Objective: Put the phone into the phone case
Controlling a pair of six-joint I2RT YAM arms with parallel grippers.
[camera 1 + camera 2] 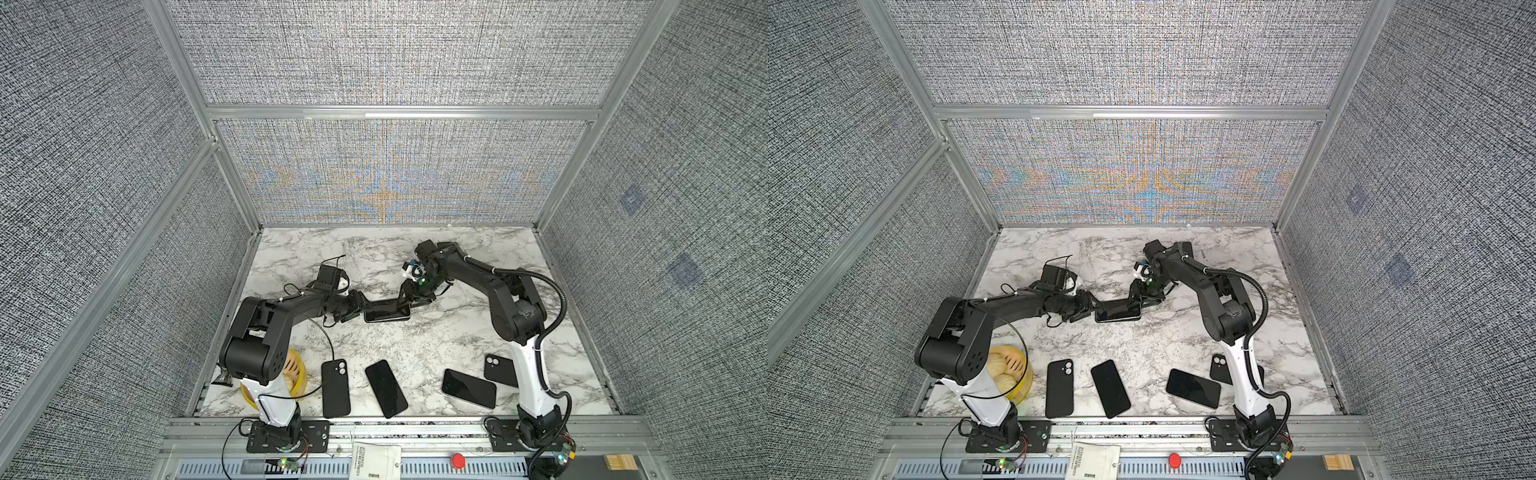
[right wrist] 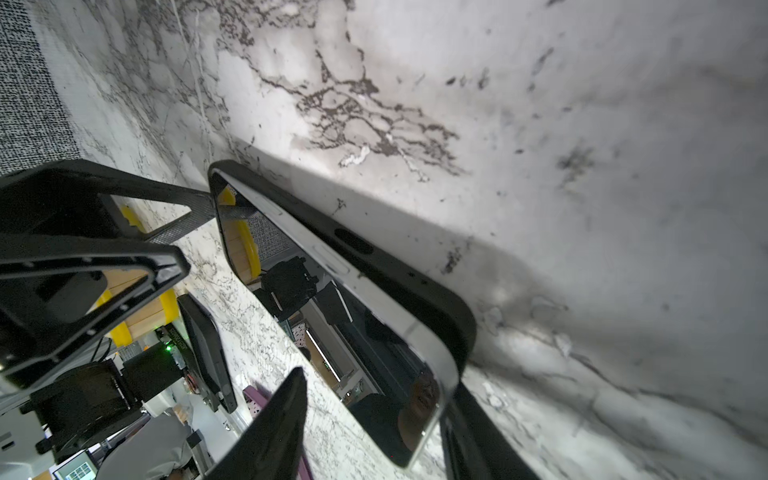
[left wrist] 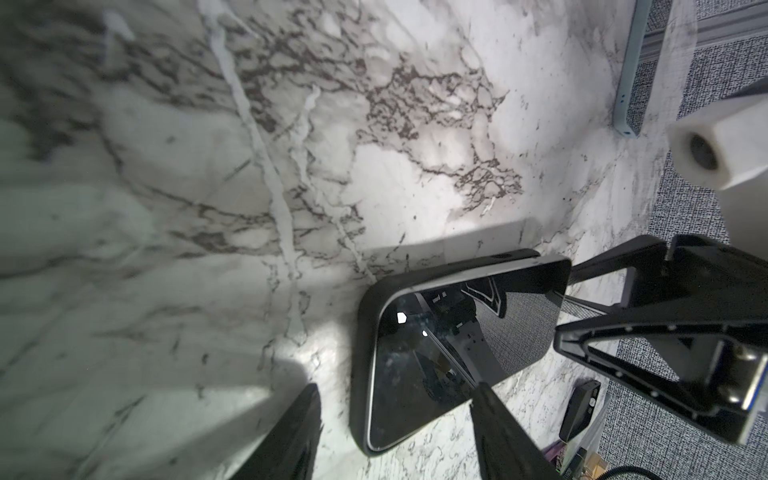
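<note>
You're looking at the phone [image 1: 386, 313] lying screen-up in the phone case [image 2: 419, 299] at mid-frame in both top views. Its silver side band is showing above the matte black rim. The left gripper [image 3: 397, 388] and right gripper [image 2: 376, 382] are standing at its two short ends, fingers spread and released, clamping nothing. Everything is sitting on a white marble-patterned table [image 1: 436, 332] veined in grey. Grey woven fabric walls [image 1: 374, 62] in aluminium framing [image 1: 399, 112] are enclosing it.
</note>
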